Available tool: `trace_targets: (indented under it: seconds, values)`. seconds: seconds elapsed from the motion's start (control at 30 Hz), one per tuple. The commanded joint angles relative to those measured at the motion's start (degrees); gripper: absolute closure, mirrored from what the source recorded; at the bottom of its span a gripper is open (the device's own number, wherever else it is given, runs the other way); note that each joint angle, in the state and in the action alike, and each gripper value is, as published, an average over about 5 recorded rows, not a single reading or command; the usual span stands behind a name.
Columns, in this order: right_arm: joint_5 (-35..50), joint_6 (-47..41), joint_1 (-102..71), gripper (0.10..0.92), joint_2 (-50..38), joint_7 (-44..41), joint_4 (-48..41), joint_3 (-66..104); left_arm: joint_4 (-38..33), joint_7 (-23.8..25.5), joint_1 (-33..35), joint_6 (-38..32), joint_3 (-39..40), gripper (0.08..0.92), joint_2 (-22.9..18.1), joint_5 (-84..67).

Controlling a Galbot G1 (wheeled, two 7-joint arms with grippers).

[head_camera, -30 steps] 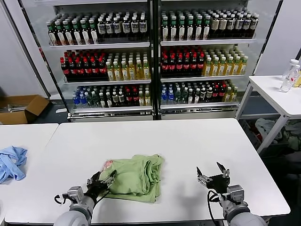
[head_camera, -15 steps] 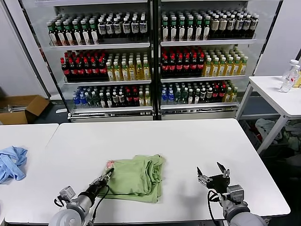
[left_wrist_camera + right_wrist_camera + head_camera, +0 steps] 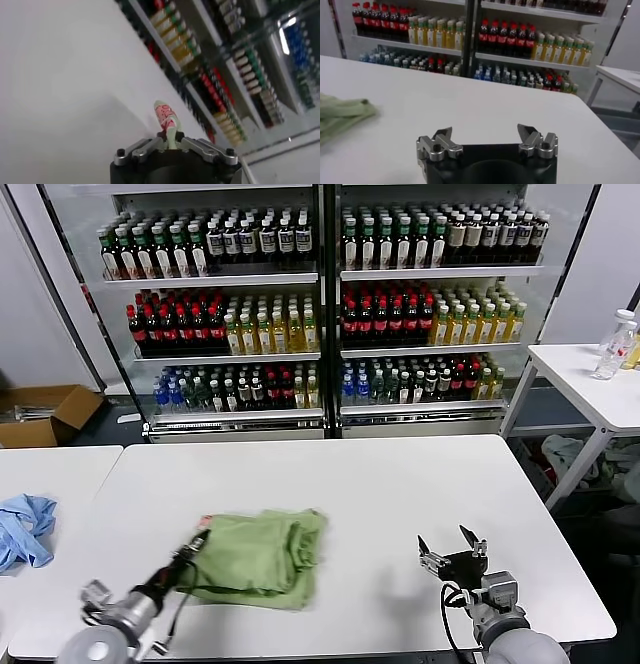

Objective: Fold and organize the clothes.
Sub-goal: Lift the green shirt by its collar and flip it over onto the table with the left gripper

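The light green polo shirt [image 3: 258,556] lies folded in a bundle on the white table [image 3: 380,484], left of centre near the front. My left gripper [image 3: 196,548] is shut on the shirt's left corner. In the left wrist view a strip of green cloth with the pink-and-white print [image 3: 167,120] sticks out between the closed jaws of the left gripper [image 3: 171,141]. My right gripper [image 3: 452,550] hovers open over the front right of the table, well right of the shirt. In the right wrist view the right gripper [image 3: 487,134] holds nothing, and the shirt's edge [image 3: 342,113] shows far off.
A light blue garment [image 3: 22,529] lies on the neighbouring table at the far left. Behind the table stand glass-door fridges full of bottles [image 3: 320,304]. A small white side table [image 3: 590,384] with a bottle stands at the right, and a cardboard box [image 3: 45,414] on the floor at the left.
My left gripper has closed on the shirt's left corner and pulled up and to the left, dragging the whole bundle leftward. The right arm has not moved.
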Motion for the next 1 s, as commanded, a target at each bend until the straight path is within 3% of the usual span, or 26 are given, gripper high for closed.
trace_targets:
  seconds: [0.03, 0.1, 0.17, 0.33, 0.43, 0.57, 0.67, 0.87, 1.0]
  values:
    - [1.3, 0.34, 2.11, 0.203, -0.69, -0.1, -0.26, -0.32, -6.93, -3.69, 0.58, 0.24, -24.66, 0.887, 15.12, 0.61]
    - [1.31, 0.52, 2.14, 0.203, -0.9, -0.14, -0.16, -0.31, -10.52, -3.92, 0.47, 0.39, -24.73, 0.887, 16.62, 5.65]
    - [1.27, 0.71, 2.07, 0.203, -0.98, -0.19, 0.14, -0.28, -15.07, -3.36, 1.03, -0.25, -19.65, 0.887, 16.49, 14.14]
    - [0.94, 0.94, 1.15, 0.203, -0.51, -0.23, 1.04, -0.19, -18.87, -3.3, -1.11, -1.24, 6.49, 0.887, 9.39, 38.07]
    - [-0.06, 1.39, 0.77, 0.203, -0.61, -0.34, 1.19, -0.27, -15.19, -3.87, -4.16, -1.47, 21.49, 0.887, 3.22, 55.58]
    - [-1.86, 1.89, -0.03, 0.203, 0.08, -0.61, 2.15, 0.02, -6.66, -5.55, -9.53, -0.9, 34.13, 0.887, -3.97, 70.14]
    - [-1.92, 2.03, 0.02, 0.203, -0.31, -0.68, 2.48, 0.79, -1.14, -6.81, -13.0, -0.63, 39.81, 0.887, -7.67, 75.95]
    - [-0.53, 2.02, 1.11, 0.203, -1.39, -0.76, 3.09, 2.18, 2.6, -8.38, -18.54, 1.06, 48.27, 0.887, -13.33, 76.47]
    - [-0.32, 1.97, 1.31, 0.203, -1.17, -0.82, 3.11, 2.13, 10.73, -9.82, -23.15, 1.16, 51.07, 0.887, -17.71, 77.55]
